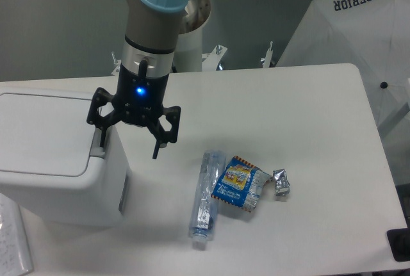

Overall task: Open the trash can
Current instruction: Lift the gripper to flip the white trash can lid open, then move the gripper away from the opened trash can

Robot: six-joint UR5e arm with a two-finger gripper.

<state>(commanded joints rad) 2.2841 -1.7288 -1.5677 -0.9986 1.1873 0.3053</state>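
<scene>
From my screen I see the gripper [129, 143] hanging over the right edge of the trash can [54, 157], its two black fingers [155, 150] spread wide apart and carrying nothing. The finger on the bin's side comes down right at the grey push tab [97, 146] at the right end of the lid [41, 134]; it looks to be touching or just above the tab, but I cannot tell which from this angle. The other finger hangs in the air past the bin's right wall, its tip above the bare counter [307, 122]. A blue light glows on the wrist just above the fingers. The trash can sits at the left end of the counter, with its flat white lid lying down and closed. To the right of the bin, well apart from the gripper, a clear plastic bottle [206, 198] lies on its side, with a blue and yellow snack wrapper [239, 182] touching it and a small crumpled foil piece [280, 182] just beside the wrapper. At the lower left corner a sheet of paper [13, 237] shows partly in front of the bin.
</scene>
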